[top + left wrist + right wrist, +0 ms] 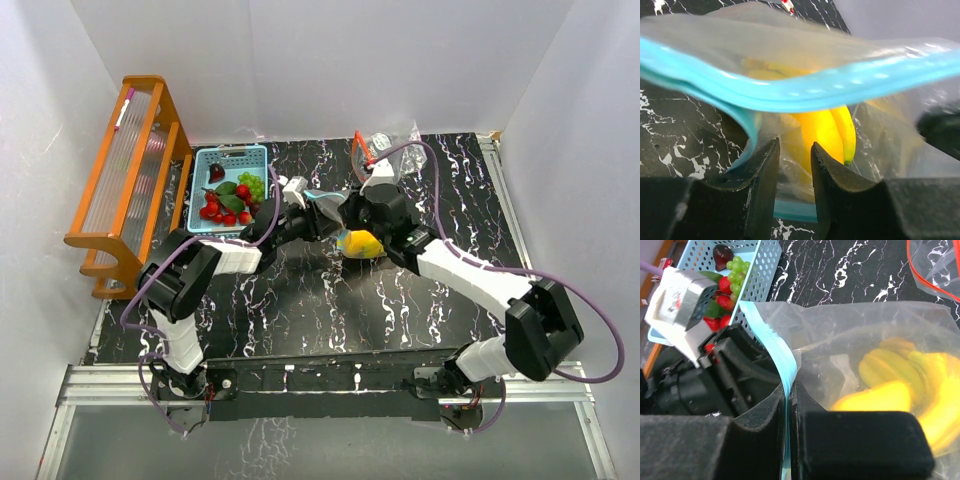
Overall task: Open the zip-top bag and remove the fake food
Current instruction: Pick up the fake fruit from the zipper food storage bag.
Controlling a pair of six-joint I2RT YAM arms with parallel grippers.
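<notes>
You are working opening step: bag mouth gaping partway, nothing out yet. Right gripper is clamping blue zip strip of zip-top bag. Left gripper is straddling opposite bag wall, jaws narrowly apart; cannot tell whether gripping. Bananas are sitting inside bag, mid-table between arms. Judged next: secure left pinch, spread lips wide.

R hand clamped on bag zip strip | bananas in bag | basket w/ fruit top-left

You have: zip-top bag, clear, blue seal, right of basket | bananas, yellow, inside bag | strawberries, grapes in basket
</notes>
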